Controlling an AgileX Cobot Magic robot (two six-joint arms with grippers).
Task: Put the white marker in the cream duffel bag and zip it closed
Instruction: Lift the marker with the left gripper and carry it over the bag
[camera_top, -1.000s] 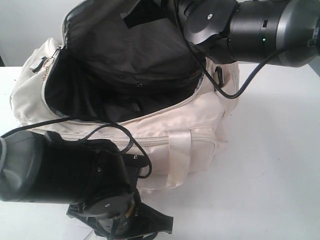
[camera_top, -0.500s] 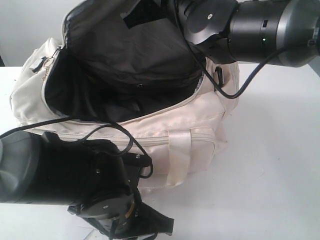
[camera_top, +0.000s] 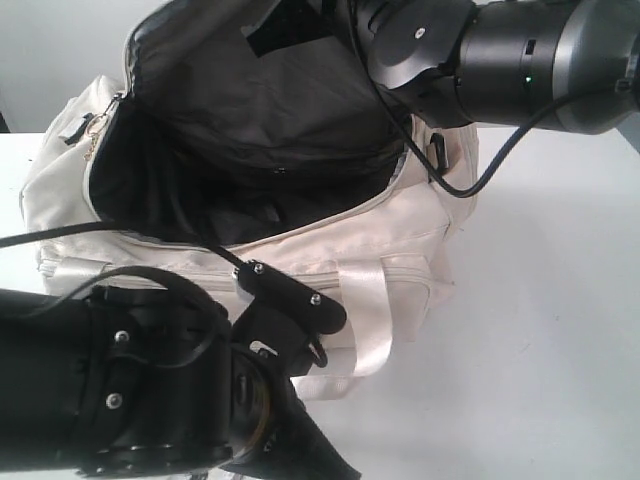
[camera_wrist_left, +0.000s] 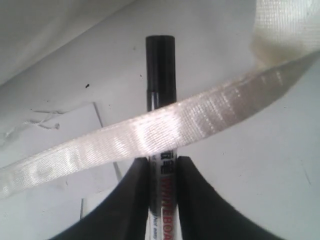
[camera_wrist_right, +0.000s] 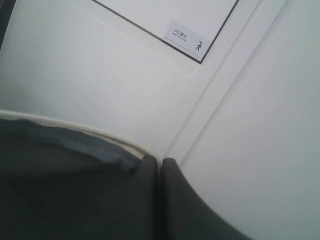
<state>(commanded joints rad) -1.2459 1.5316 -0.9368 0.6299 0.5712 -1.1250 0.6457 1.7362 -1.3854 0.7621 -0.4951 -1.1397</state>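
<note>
tabletop (camera_top: 560, 300): white, plain, flat
cream duffel bag (camera_top: 400, 240): sits on tabletop, left of centre in exterior view, top flap up, black lining showing
paper card (camera_wrist_left: 70, 122): white, flat on tabletop, partly under bag strap

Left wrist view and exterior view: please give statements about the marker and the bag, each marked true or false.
1. The left end effector holds the white marker. True.
2. The marker lies inside the cream duffel bag. False: it is outside, in the end effector.
3. A strap handle crosses in front of the marker. True.
4. The bag is zipped shut. False: its flap stands open.
5. The right end effector is wide open. False: it is shut on the flap's edge.
</note>
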